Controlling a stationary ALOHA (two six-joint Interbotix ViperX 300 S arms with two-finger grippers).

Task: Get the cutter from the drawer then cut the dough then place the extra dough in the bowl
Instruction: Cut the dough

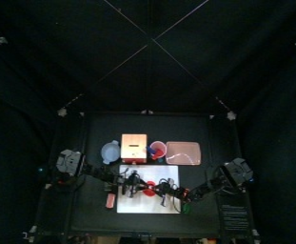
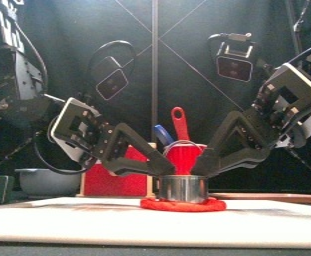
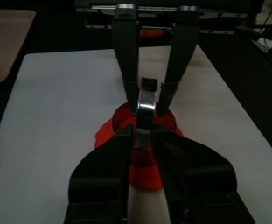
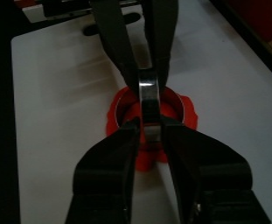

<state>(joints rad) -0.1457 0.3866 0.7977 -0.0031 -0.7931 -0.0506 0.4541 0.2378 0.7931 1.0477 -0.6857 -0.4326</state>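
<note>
The round metal cutter stands on the flat red dough on the white cutting board. My left gripper comes down from the left and my right gripper from the right, each part open around the cutter's arched handle. In the left wrist view the left gripper is part open around the metal handle, with dough beneath. In the right wrist view the right gripper is part open around the same handle over the dough.
Behind the board stand the red cup with a red and a blue toy knife, the wooden box with its red drawer front, the blue-grey bowl at the left and the pink tray at the right.
</note>
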